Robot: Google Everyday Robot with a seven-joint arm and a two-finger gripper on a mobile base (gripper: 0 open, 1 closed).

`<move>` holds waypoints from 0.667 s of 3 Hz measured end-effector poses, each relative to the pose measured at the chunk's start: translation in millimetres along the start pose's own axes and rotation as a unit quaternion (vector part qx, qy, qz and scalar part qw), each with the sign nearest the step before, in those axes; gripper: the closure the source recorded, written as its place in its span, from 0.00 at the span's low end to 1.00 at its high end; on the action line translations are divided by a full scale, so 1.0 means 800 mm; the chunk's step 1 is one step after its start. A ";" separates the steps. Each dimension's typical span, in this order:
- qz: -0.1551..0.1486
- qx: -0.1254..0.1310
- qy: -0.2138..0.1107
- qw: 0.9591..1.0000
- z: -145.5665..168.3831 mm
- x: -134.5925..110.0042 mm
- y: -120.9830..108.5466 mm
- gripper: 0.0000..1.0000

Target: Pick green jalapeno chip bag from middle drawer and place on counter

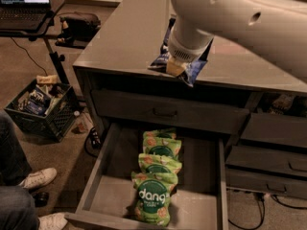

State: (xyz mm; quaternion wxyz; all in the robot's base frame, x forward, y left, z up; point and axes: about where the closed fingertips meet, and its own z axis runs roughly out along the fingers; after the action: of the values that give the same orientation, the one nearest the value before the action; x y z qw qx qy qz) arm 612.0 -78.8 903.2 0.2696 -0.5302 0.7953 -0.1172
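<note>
My gripper (178, 64) sits under the big white arm, over the front edge of the counter (124, 37). It is shut on the green jalapeno chip bag (194, 69), a dark crinkly bag with pale patches. The bag hangs at counter-top level, partly hidden by the wrist. I cannot tell whether it touches the surface. The middle drawer (96, 176) stands pulled open below, with several bright green "dang" bags (153, 198) in a row inside.
Narrower drawers (268, 162) with bar handles are stacked at the right. A black crate (41, 107) of items sits on the floor at left. A laptop (24, 4) stands on a stand behind it. A person's leg and shoes (38, 178) are at lower left.
</note>
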 end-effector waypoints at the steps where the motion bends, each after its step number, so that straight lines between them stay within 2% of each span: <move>1: -0.008 -0.034 -0.006 0.999 0.067 -0.016 -0.067 1.00; 2: -0.005 -0.057 -0.006 0.998 0.125 -0.021 -0.101 1.00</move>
State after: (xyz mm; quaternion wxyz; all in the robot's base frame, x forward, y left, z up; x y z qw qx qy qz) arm 735.1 -86.3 863.6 0.2428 -0.5497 0.7962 -0.0698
